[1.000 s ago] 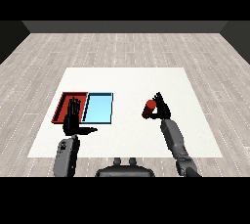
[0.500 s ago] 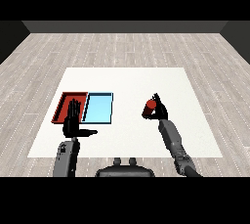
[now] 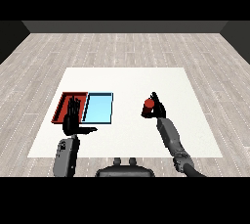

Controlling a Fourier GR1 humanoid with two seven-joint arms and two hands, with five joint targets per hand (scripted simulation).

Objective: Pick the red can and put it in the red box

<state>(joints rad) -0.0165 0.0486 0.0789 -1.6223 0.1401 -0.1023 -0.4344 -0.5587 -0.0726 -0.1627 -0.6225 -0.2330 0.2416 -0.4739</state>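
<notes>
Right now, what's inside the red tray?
No object shows on the visible floor of the red tray. The left hand hangs in front, covering its right side. The red can is in the right hand.

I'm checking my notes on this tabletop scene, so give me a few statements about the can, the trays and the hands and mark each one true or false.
1. The right hand is curled round the red can. True.
2. The red can lies inside the red tray. False: it is at the right hand, well to the right of both trays.
3. The light blue tray lies directly right of the red tray. True.
4. The left hand holds the can. False: its fingers are straight and hold nothing.
5. The left hand shows in front of the red tray. True.
</notes>
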